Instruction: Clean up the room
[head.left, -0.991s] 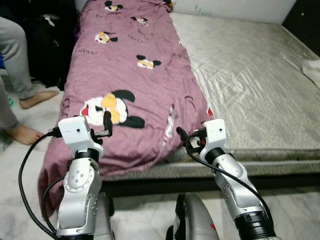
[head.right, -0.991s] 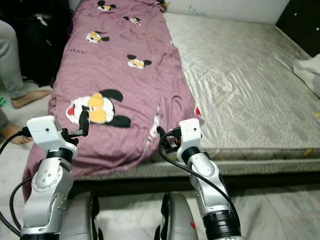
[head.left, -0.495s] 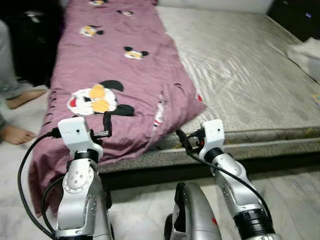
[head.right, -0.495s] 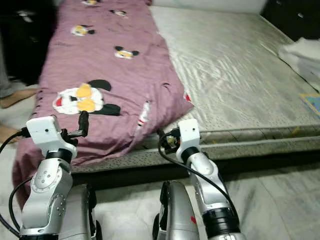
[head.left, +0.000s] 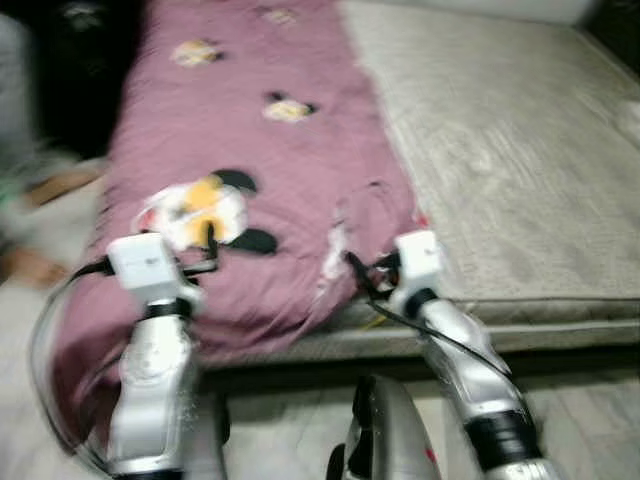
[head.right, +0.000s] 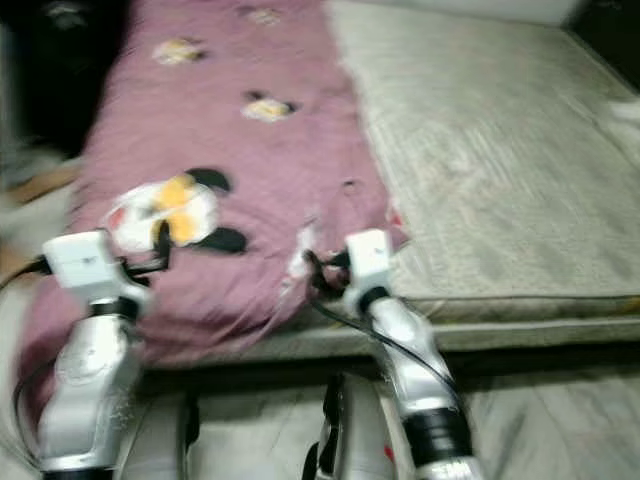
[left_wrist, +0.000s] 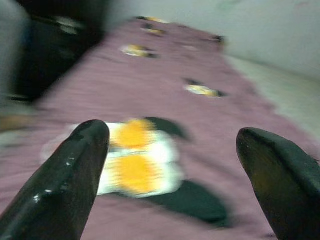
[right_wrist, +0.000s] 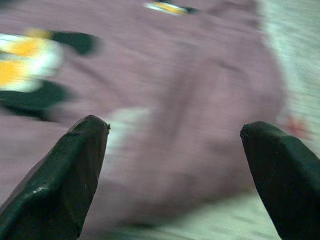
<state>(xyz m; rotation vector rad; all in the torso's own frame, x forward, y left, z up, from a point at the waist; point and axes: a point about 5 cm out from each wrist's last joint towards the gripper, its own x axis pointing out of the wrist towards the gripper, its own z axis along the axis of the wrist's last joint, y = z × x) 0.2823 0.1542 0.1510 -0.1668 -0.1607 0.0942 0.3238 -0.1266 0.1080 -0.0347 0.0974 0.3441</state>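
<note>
A purple blanket (head.left: 270, 150) printed with cartoon mice covers the left half of the bed and hangs over its near edge. The grey-beige mattress (head.left: 510, 150) lies bare on the right half. Both arms are raised in front of the bed's near edge. My left gripper (head.left: 210, 238) hovers before the large mouse print (left_wrist: 135, 165), open and holding nothing. My right gripper (head.left: 353, 268) is open by the blanket's right corner (right_wrist: 200, 125), which shows blurred between its fingers. All views are blurred by motion.
A person's bare foot (head.left: 28, 265) rests on the pale floor at far left, beside dark furniture (head.left: 85, 60). A white cloth (head.left: 630, 115) lies at the mattress's right edge. My own legs (head.left: 385, 440) show below, on the tiled floor before the bed.
The whole picture has shifted to the right and blurred, so the camera has moved. Both arms keep the same raised pose with open fingers.
</note>
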